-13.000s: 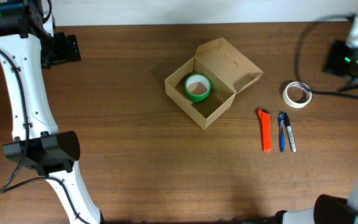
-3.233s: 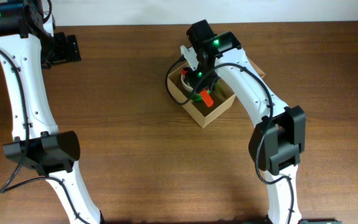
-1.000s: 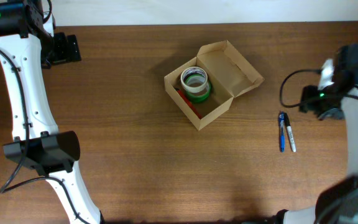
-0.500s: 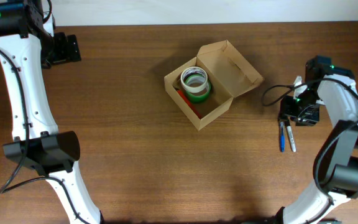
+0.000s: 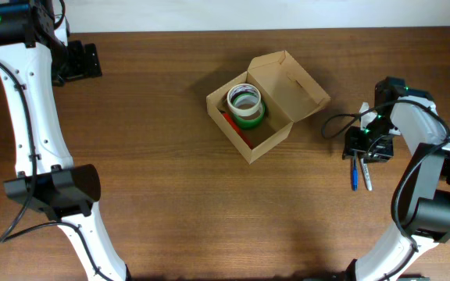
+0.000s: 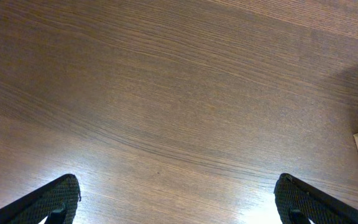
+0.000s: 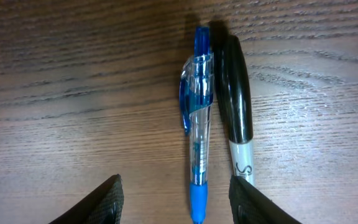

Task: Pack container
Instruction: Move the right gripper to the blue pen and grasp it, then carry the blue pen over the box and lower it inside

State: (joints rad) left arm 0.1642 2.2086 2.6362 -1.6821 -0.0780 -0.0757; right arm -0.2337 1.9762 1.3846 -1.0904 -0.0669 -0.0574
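Your right gripper (image 7: 176, 200) has slid over the blue pen (image 7: 196, 143) and black marker (image 7: 234, 93), jaws apart either side of the pen. Your left gripper (image 6: 179, 199) hangs wide open. You have the box (image 5: 272, 139) open in the middle of the table (image 5: 155, 156), tape rolls (image 5: 245, 101) inside

It seems to be a robotics lab bench — a white left arm (image 5: 31, 117) and right arm (image 5: 428, 136) with black joints and cables stand at a dark wooden table (image 5: 155, 195), bearing only a cardboard box (image 5: 270, 139) and pens (image 5: 355, 176).
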